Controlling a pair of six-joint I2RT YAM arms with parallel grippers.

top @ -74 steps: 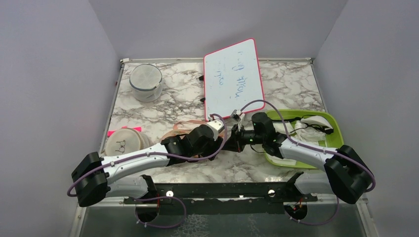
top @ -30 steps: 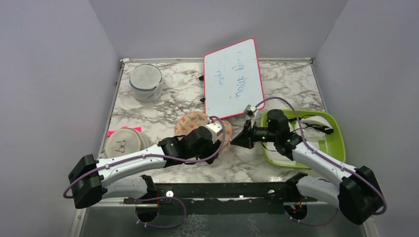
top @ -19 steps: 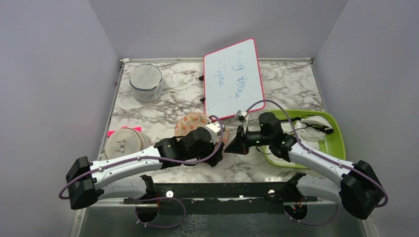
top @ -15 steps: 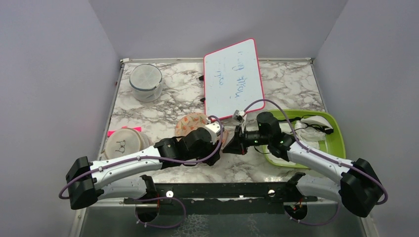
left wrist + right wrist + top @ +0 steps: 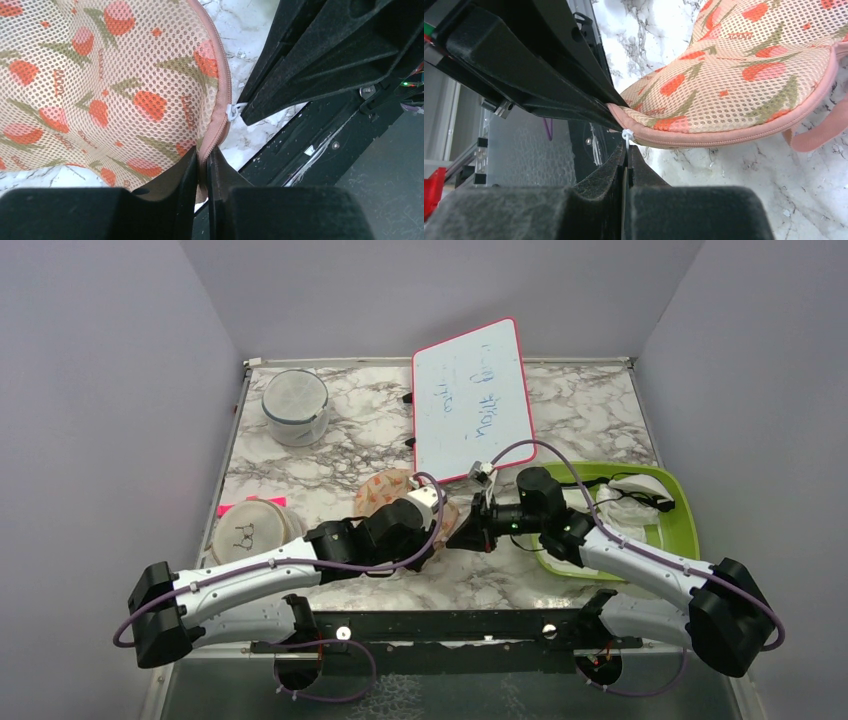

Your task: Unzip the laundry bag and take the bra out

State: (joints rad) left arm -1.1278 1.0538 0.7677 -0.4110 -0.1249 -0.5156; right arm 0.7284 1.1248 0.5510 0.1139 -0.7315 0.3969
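The laundry bag (image 5: 392, 485) is a peach-pink mesh pouch with orange-red and green motifs, lying at the table's middle front. It fills the left wrist view (image 5: 100, 90) and the right wrist view (image 5: 744, 75). My left gripper (image 5: 204, 159) is shut on the bag's pink zip edge, right beside the white zip pull (image 5: 232, 112). My right gripper (image 5: 626, 149) is shut on that white zip pull (image 5: 626, 135). The two grippers meet tip to tip at the bag's near-right edge (image 5: 450, 530). The zip looks closed along the visible edge. The bra is hidden.
A green tray (image 5: 680, 530) with white garments with black straps sits at the right. A whiteboard (image 5: 470, 400) lies at the back middle. A round white mesh cylinder (image 5: 296, 406) stands back left, and a round white pouch (image 5: 247, 528) lies at the left front.
My right gripper stayed shut and rose a little. The left gripper closed on the bag's edge and drew back slightly.
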